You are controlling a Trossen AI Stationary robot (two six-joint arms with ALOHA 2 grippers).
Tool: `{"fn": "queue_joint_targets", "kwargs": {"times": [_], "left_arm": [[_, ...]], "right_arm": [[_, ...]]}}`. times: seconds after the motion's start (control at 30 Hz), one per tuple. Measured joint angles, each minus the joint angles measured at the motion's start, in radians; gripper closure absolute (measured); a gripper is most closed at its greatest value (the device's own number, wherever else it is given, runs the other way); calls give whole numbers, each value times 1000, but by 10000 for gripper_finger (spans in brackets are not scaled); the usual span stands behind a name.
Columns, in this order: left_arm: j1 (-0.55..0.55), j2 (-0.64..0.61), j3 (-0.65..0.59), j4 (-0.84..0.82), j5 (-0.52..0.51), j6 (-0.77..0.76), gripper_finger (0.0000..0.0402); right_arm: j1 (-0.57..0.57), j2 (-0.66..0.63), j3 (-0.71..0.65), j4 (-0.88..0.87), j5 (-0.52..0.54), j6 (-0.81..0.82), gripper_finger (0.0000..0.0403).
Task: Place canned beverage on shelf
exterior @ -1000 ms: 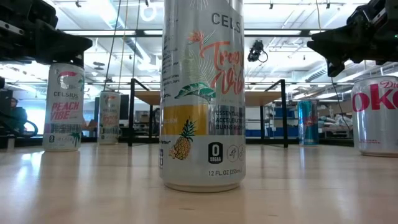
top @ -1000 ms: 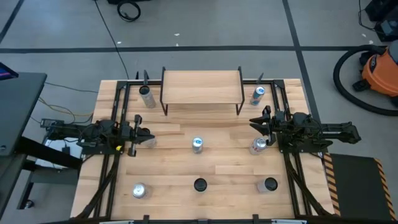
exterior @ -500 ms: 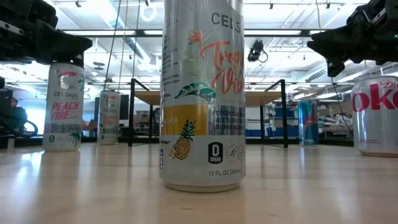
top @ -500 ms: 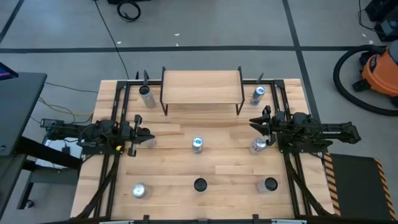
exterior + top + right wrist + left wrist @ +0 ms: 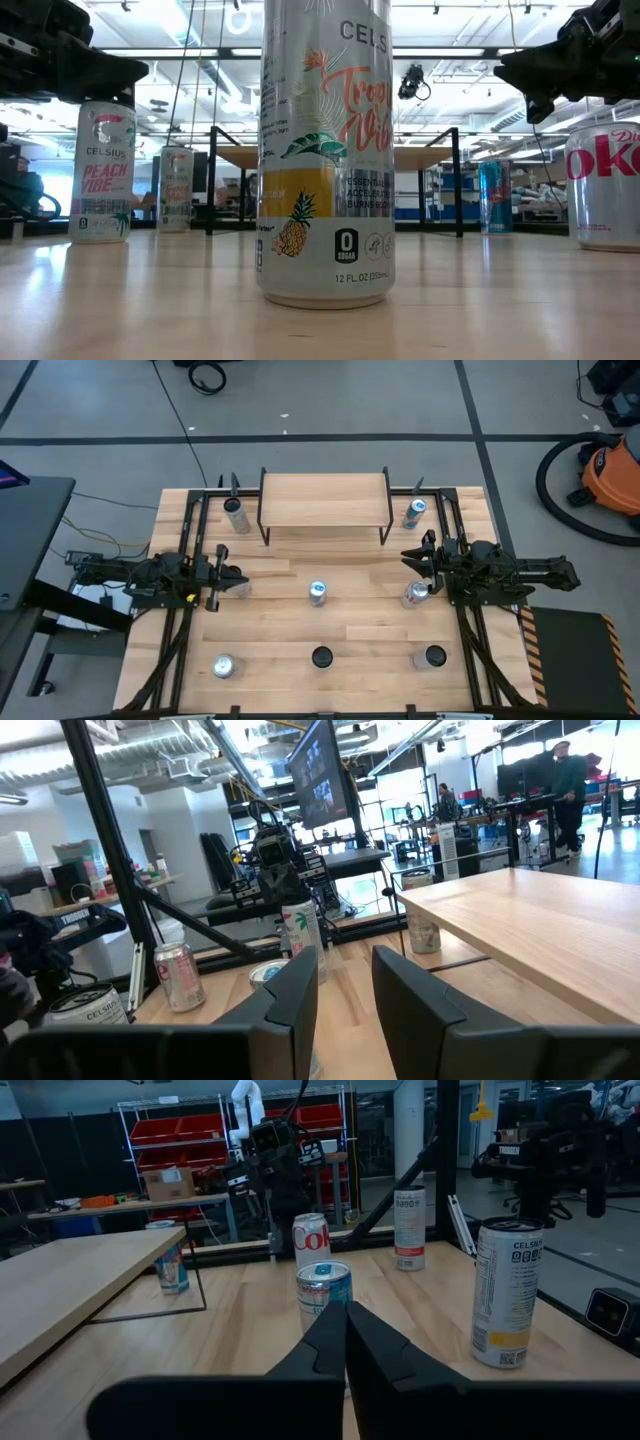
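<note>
The shelf [image 5: 325,500], a light plank on thin black legs, stands at the table's far middle with nothing on top. Several cans stand upright on the table. A silver one [image 5: 318,592] is at the centre and a Coke can [image 5: 415,594] is just near of my right gripper [image 5: 405,554]. That gripper hovers by the right edge, open by a narrow gap [image 5: 345,960], empty. My left gripper [image 5: 243,582] hovers by the left edge, shut [image 5: 345,1315] on nothing. Both point toward the table's middle.
More cans stand beside the shelf, at far left [image 5: 236,515] and far right [image 5: 414,513]. Three stand along the near edge [image 5: 223,666], [image 5: 321,657], [image 5: 435,657]. Black frame rails [image 5: 190,540] run along both sides. Bare wood lies between shelf and centre can.
</note>
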Motion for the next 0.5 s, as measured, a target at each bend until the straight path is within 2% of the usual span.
{"fn": "queue_joint_targets", "kwargs": {"times": [0.5], "left_arm": [[0, 1, 0, -17, 19, -50, 393]], "right_arm": [[0, 0, 0, 0, 0, 0, 296]]}}
